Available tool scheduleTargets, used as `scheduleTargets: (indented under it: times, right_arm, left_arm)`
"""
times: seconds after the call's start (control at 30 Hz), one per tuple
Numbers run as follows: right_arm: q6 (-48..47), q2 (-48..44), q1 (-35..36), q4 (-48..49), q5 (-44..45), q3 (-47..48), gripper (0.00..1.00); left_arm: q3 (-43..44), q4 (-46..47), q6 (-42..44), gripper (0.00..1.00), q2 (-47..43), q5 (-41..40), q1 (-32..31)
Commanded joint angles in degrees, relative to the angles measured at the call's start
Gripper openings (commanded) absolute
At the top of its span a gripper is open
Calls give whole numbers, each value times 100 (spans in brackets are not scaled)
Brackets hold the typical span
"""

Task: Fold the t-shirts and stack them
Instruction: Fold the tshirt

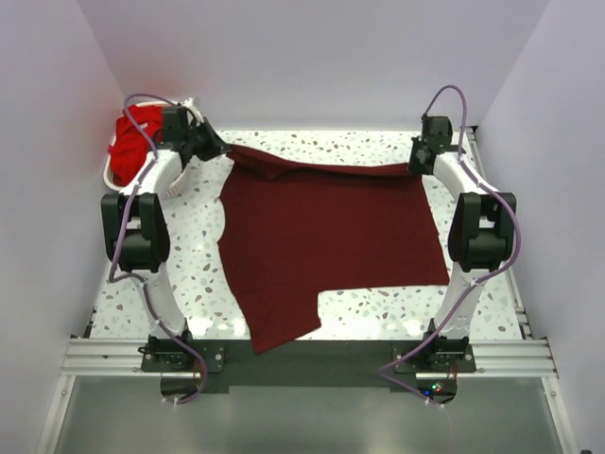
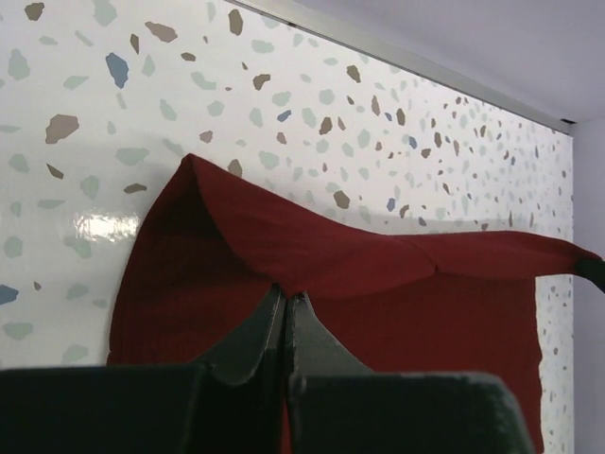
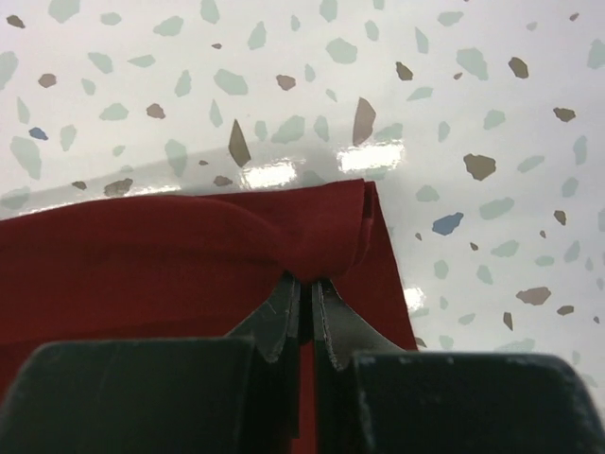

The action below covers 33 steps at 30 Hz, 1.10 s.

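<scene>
A dark maroon t-shirt (image 1: 326, 241) lies spread on the speckled table (image 1: 203, 284), its near part hanging over the front edge. My left gripper (image 1: 224, 149) is shut on the shirt's far left corner, seen in the left wrist view (image 2: 285, 291) pinching a raised fold (image 2: 284, 241). My right gripper (image 1: 414, 163) is shut on the far right corner, seen in the right wrist view (image 3: 307, 280) gripping bunched cloth (image 3: 189, 255). The far edge is stretched between both grippers. Bright red shirts (image 1: 137, 132) sit in the basket at the far left.
A white slotted basket (image 1: 112, 175) stands at the far left behind the left arm. White walls close the table at the back and sides. A dark rail (image 1: 312, 355) runs along the near edge between the arm bases.
</scene>
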Motion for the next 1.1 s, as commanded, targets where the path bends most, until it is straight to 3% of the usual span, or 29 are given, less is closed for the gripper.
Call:
scheduleTargets:
  times: [0.0,0.3,0.5,1.07]
  right_arm:
    - [-176,-375,-227,-197,148,219,0]
    - [-282,-525,-271,-311,306,104,0]
    - [-291,-665,-280,-381,385,-106,0]
    - [-159,-438,-298,-408,711,-660,0]
  left_arm:
    - [204,-526,-173,0,-624,169,19]
    - [-868,-853,-367,0,-1495,310,-77]
    - [-1914,-415,-682,0,-1873,345,-95]
    - [-3496,351,-1009,0,-2023,723,-104]
